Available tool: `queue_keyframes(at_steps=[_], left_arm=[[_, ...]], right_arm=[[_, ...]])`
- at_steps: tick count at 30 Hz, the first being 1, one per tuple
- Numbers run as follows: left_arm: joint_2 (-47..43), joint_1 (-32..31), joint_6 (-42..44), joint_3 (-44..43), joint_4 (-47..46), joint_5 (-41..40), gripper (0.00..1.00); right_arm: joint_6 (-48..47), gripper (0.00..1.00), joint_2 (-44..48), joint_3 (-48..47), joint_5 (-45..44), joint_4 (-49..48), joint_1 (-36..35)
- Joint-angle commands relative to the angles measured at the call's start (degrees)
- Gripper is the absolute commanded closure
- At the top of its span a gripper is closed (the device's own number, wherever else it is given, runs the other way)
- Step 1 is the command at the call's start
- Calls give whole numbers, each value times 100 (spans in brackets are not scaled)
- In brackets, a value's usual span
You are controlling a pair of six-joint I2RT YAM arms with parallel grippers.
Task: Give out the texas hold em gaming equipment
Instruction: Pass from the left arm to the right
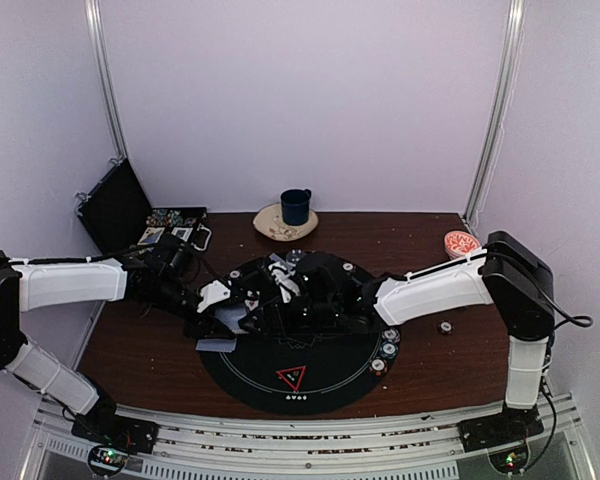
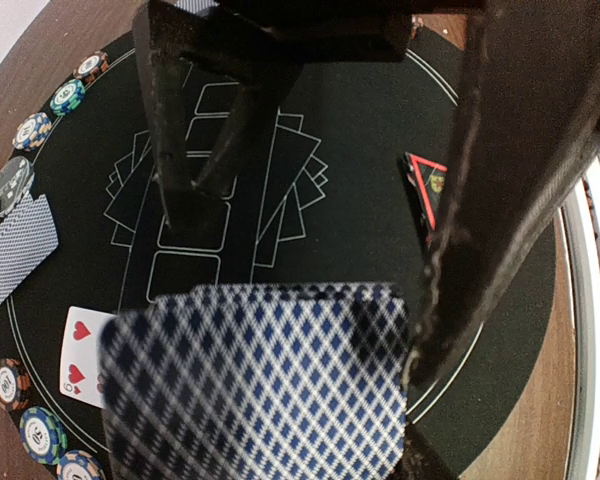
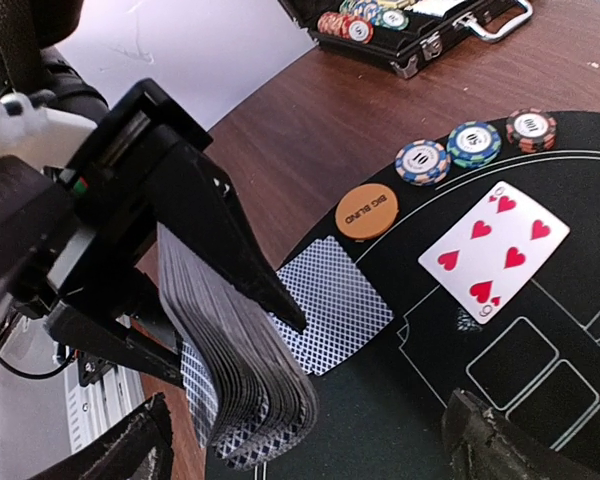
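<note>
A deck of playing cards (image 3: pixel 242 395), grey-blue diamond backs showing, is clamped edge-on between the narrowed jaws of the left gripper (image 3: pixel 235 350). The cards fan loosely below the grip, above the near-left part of a round black mat (image 3: pixel 540 400). The right gripper (image 3: pixel 315 445) faces the deck from the other side with its fingers (image 3: pixel 495 440) spread wide and nothing between them.

On the mat just beyond the deck lie two overlapping face-down cards (image 3: pixel 330 300). Next to them lies a face-up hearts card (image 3: pixel 495 250) (six pips, as far as can be counted). An orange disc printed BIG BLIND (image 3: pixel 363 211) sits at the mat's rim, just beside the face-down cards. Three striped poker chips (image 3: pixel 474 142) follow the rim past it.

A red-edged black triangle marker (image 1: pixel 291 377) lies on the mat's near side. The mat rests on a dark wooden table (image 1: pixel 420 360). At the table's far left, an open black case (image 1: pixel 130 215) holds more chips. A dark blue mug (image 1: pixel 296 205) stands at the back, and a red-patterned small bowl (image 1: pixel 461 243) sits far right.
</note>
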State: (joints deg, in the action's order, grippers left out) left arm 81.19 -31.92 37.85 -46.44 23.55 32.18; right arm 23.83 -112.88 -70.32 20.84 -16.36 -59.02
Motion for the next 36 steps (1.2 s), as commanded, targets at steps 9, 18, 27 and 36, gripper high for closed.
queue_keyframes(at_steps=[9,18,27,36], left_arm=[[46,26,31,-100,-217,126,94],[37,14,52,-94,-208,138,94],[43,18,78,-90,-190,162,94],[79,16,73,-98,-187,157,94]], right_arm=[[1073,9,-739,-790,581,-739,7],[2170,23,-1131,-810,1077,-1536,201],[3037,31,-1337,-519,1541,-2578,439],[3006,41,-1464,-557,1728,-2560,413]])
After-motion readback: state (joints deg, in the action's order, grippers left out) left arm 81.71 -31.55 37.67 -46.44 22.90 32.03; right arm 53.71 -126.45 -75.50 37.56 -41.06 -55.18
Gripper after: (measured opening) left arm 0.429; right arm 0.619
